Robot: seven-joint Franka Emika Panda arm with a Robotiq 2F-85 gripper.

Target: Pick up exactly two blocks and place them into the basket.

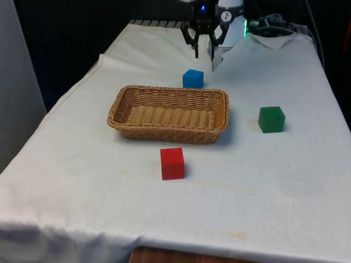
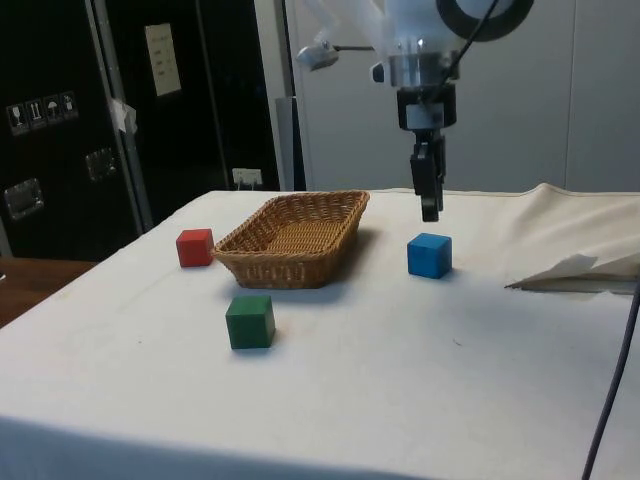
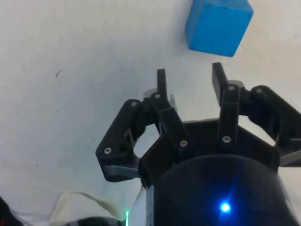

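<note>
A blue block (image 1: 193, 78) (image 2: 429, 255) (image 3: 217, 24) sits on the cloth just behind the wicker basket (image 1: 127, 97) (image 2: 262, 228). My gripper (image 1: 203, 53) (image 2: 431, 212) (image 3: 189, 77) hangs open above the cloth, a little behind the blue block and higher than it, with nothing between its fingers. A red block (image 1: 172, 163) (image 2: 195, 247) lies in front of the basket. A green block (image 1: 271, 119) (image 2: 249, 321) lies to the front view's right of the basket. The basket holds nothing.
A crumpled fold of white cloth (image 1: 279, 40) (image 2: 575, 272) lies near the robot's base at the table's far end. The table's cloth edges drop off at the front view's left and right.
</note>
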